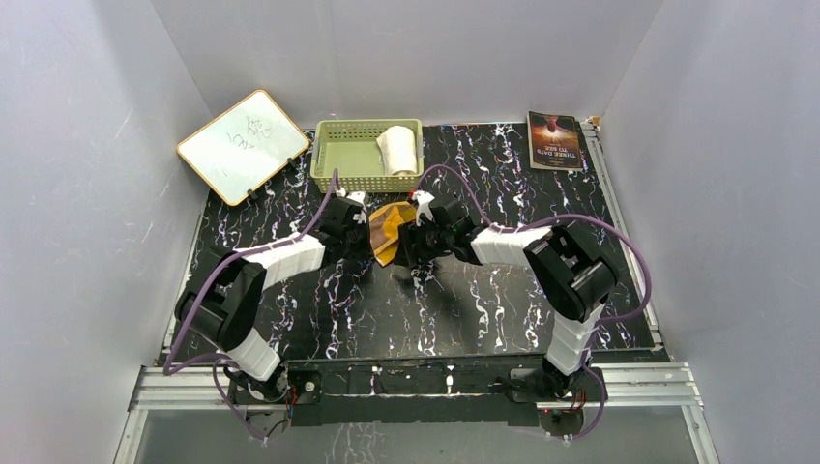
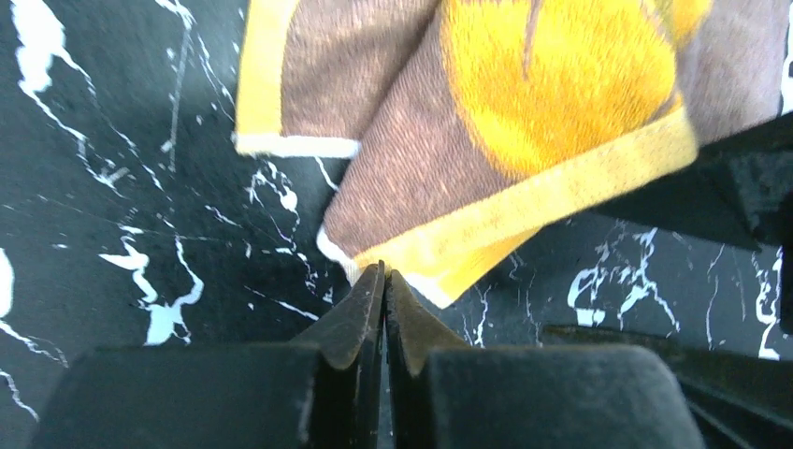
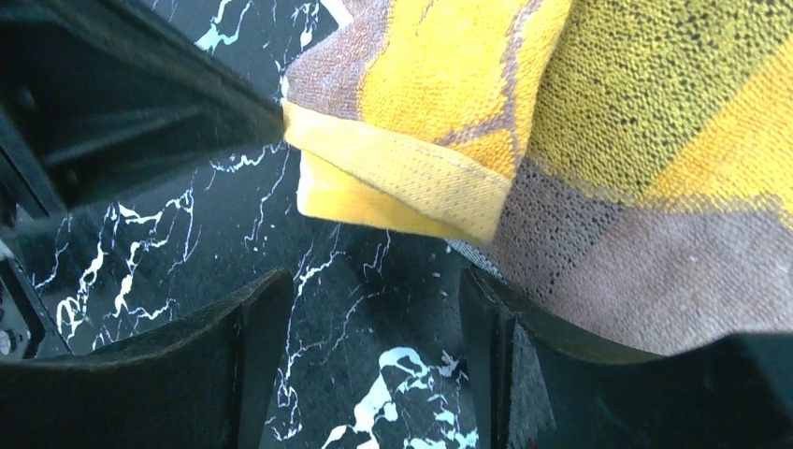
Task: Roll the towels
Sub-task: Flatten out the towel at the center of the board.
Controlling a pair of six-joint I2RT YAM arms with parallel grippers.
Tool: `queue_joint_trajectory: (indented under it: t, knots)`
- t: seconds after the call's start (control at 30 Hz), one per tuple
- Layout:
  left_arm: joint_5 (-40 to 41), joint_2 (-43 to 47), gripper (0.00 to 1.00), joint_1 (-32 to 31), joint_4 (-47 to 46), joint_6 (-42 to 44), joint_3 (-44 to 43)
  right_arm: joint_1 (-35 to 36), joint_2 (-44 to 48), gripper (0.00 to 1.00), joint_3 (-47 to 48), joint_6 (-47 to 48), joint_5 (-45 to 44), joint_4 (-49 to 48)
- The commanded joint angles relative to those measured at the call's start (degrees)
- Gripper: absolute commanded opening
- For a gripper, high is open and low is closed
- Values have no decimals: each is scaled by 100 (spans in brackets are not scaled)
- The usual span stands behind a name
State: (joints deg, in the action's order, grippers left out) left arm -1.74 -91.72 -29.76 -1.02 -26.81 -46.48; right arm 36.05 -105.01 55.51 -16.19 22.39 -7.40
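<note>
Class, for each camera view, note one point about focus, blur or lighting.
Top external: even light, sharp, faint shadows on the table. Left wrist: brown and yellow towel slightly soft, jaws dark and featureless. Right wrist: towel weave crisp at upper right, jaws dim.

Brown-and-yellow towel [image 2: 411, 178] was matt, fuzzy terry cloth with a flat-woven yellow hem. White towel [image 1: 397, 148] was plush terry; basket [image 1: 358, 182], perforated pale green plastic. Tabletop [image 1: 387, 309] was black, marble-patterned, smooth.

Top camera looks down from 6 o'clock; both wrist cameras hang close over the counter [image 2: 112, 187], sharing the brown-yellow towel [image 2: 421, 178].
</note>
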Motion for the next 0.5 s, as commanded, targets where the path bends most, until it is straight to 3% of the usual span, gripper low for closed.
queue_joint_trajectory:
  t: [0.0,0.03,0.1,0.23,0.47]
  knots:
    - [496,94,0,-12,267,303,-379,20,483,64,-95,214,-132,-7]
    - [494,126,9,-8,272,366,-399,26,489,65,-119,241,-154,27]
    - [356,230,43,-13,141,566,-356,18,713,66,-153,304,-164,102]
    - [-3,485,69,-19,-167,889,-126,21,924,69,-273,376,-236,186]
    - [17,238,75,-29,98,1074,-384,-9,1295,71,-589,349,-567,-41]
